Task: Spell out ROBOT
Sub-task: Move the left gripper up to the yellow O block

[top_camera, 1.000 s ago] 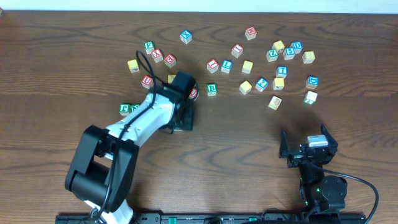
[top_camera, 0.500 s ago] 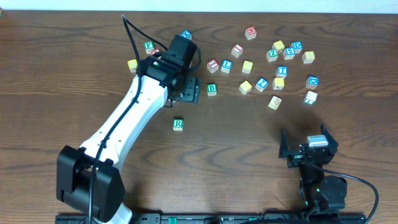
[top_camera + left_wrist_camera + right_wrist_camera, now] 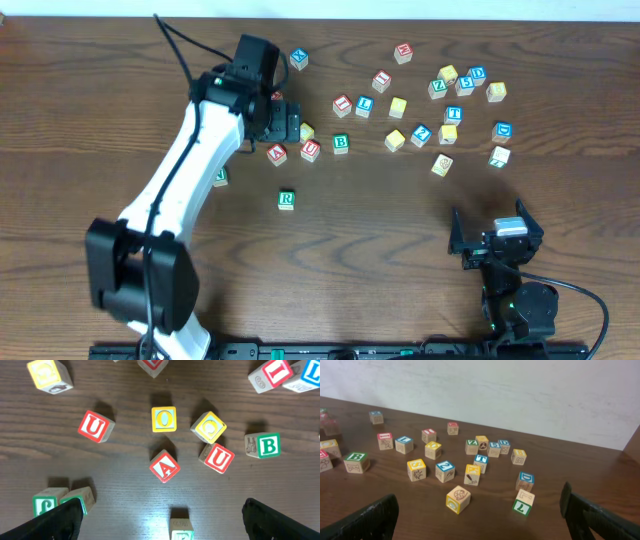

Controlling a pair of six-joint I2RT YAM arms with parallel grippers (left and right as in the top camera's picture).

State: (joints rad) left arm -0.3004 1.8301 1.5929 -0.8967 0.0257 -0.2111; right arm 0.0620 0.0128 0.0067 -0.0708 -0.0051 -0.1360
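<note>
Shifted since the earlier overhead frames: left pincer (image 3: pixel 288 122), off the R cube (image 3: pixel 287 200) and up over the letter cluster, jaws spread wide, nothing held

R cube: one, alone on bare surface (image 3: pixel 380 240) nearer the arms; likely laid as first letter, room kept alongside

Yellow-faced block (image 3: pixel 163 419) and second yellow-faced block (image 3: pixel 208 426): two, near each other, under the left pincer; probably next pick

B cube (image 3: pixel 341 143): one, just beside that cluster

T cube (image 3: pixel 453 113): one, among the far scatter

Placed so far, by judgement: one of five

Red U cubes (image 3: pixel 95 426): two; red A cube (image 3: pixel 163 466): one; not wanted

Right pincer (image 3: pixel 492 235): released, empty, well apart from all cubes
</note>
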